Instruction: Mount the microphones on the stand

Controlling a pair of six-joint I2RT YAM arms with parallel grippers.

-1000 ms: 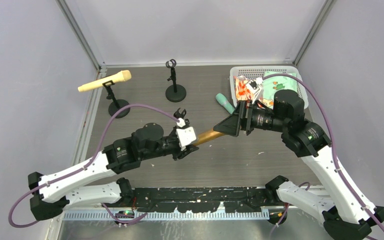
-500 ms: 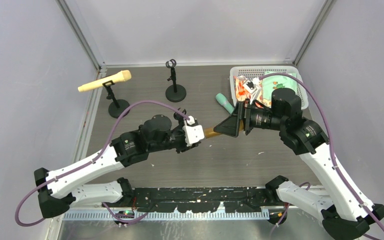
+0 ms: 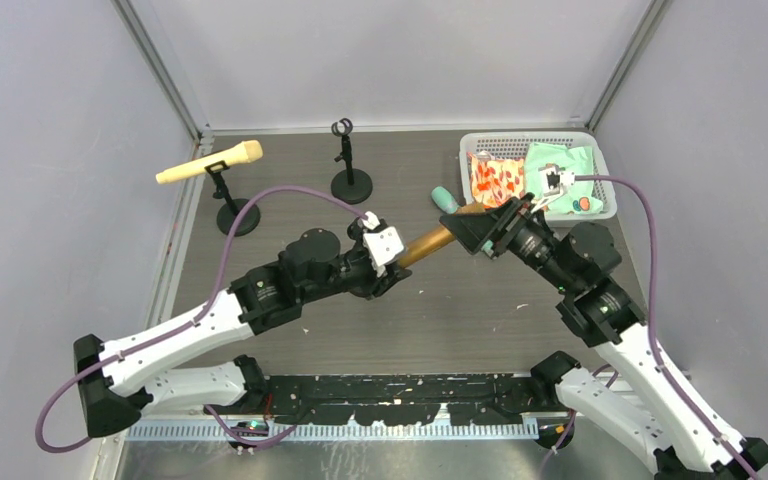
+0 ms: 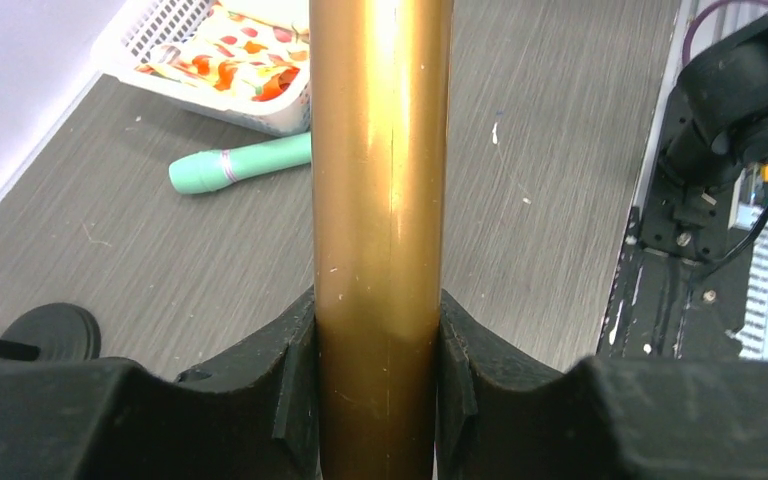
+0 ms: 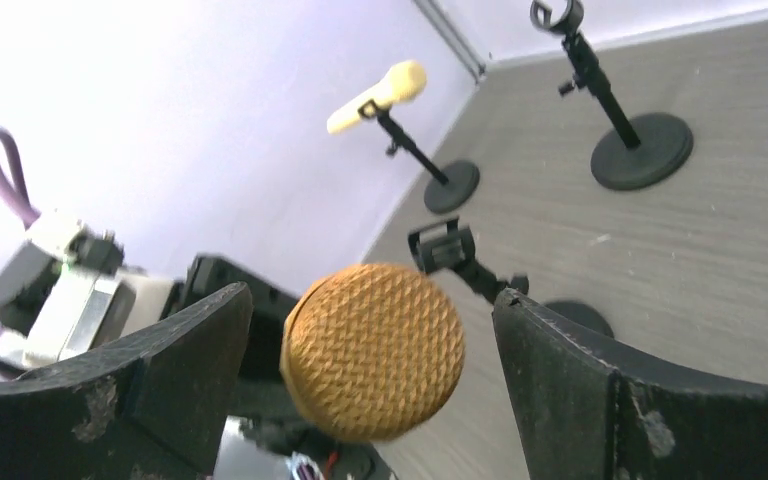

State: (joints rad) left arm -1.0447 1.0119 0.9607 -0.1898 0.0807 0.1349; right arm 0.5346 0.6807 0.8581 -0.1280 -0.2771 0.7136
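Left arm [image 3: 175,335], right arm [image 3: 660,378]: white links, black joints, purple cables [image 3: 295,189], white wrist camera boxes [image 3: 385,243].

Around me: pale lilac walls [image 3: 390,60] on three sides, plain, evenly lit. Silver metal posts [image 3: 163,75] in both far corners. Under me dark grey wood-grain tabletop [image 3: 460,320], faint pale scuffs.

Even, bright overhead light is cast; only faint, soft shadows are seen on the bench [image 3: 460,310]. A glare streak is carried down the golden-brown microphone [image 4: 380,200]. The wall [image 5: 160,100] is washed out in the right wrist view.
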